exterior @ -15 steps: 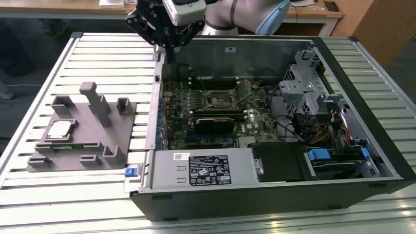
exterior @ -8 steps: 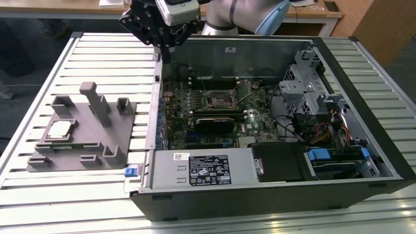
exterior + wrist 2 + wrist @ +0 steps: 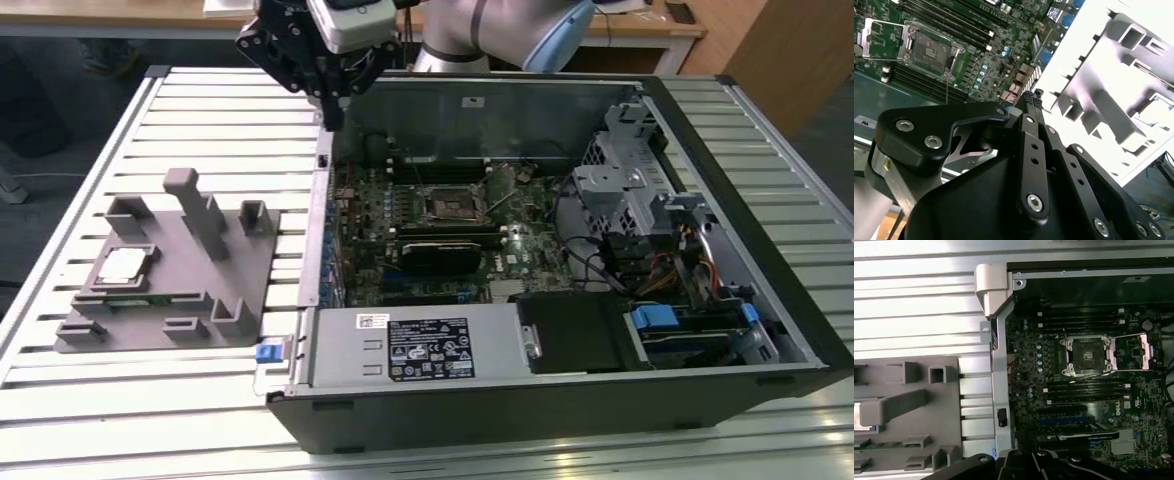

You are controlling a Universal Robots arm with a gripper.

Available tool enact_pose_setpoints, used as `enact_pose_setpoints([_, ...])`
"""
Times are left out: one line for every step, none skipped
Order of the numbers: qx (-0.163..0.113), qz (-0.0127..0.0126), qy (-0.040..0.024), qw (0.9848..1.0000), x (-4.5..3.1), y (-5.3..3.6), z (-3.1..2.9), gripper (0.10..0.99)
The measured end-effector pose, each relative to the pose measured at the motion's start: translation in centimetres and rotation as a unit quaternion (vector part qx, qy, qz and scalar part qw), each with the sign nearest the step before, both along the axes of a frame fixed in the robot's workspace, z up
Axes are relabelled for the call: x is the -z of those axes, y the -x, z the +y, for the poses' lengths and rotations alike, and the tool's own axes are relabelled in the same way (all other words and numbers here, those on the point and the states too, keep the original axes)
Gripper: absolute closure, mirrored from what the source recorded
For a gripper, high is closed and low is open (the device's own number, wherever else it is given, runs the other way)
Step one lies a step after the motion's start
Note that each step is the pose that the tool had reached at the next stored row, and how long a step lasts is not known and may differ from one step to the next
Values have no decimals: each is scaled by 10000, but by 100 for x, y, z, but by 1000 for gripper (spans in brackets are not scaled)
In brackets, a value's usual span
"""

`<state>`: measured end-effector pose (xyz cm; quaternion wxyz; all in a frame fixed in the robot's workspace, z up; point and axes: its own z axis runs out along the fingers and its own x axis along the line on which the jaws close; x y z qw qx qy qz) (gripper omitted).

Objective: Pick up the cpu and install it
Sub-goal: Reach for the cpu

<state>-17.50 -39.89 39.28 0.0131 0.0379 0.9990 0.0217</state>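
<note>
Gripper (image 3: pixel 331 120) poised above the far corner of the open computer case (image 3: pixel 561 425). In the second wrist view its fingers (image 3: pixel 1031 150) meet at the tips with nothing held between them. The cpu (image 3: pixel 123 265) lies flat in a recess of the grey fixture (image 3: pixel 200 300) on the tabletop (image 3: pixel 200 110), to the exterior view's left of the case and well apart from the gripper. The socket (image 3: pixel 451 204) on the motherboard (image 3: pixel 521 245) shows its metal frame swung open.

Hazards you should weigh:
- **Closed fingers:** they cannot straddle the chip, so a descent in this state would probably press on its top.
- **Fixture posts:** the upright posts (image 3: pixel 200 215) stand near the cpu and could be struck on a careless approach.
- **Case wall:** it sits just beside the gripper and may catch a finger during sideways travel.
- **Tilted grasp:** it would likely seat the chip crooked and bend the socket contacts.
</note>
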Motion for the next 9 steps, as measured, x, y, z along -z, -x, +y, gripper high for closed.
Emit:
enact_pose_setpoints([0,0,0,10000,0,10,0,980])
enact_pose_setpoints([0,0,0,10000,0,21,0,980])
enact_pose_setpoints([0,0,0,10000,1,32,0,980])
enact_pose_setpoints([0,0,0,10000,1,42,0,980])
enact_pose_setpoints([0,0,0,10000,1,53,0,980])
enact_pose_setpoints([0,0,0,10000,1,64,0,980])
enact_pose_setpoints([0,0,0,10000,2,76,0,980])
enact_pose_setpoints([0,0,0,10000,2,87,0,980])
enact_pose_setpoints([0,0,0,10000,3,97,0,980])
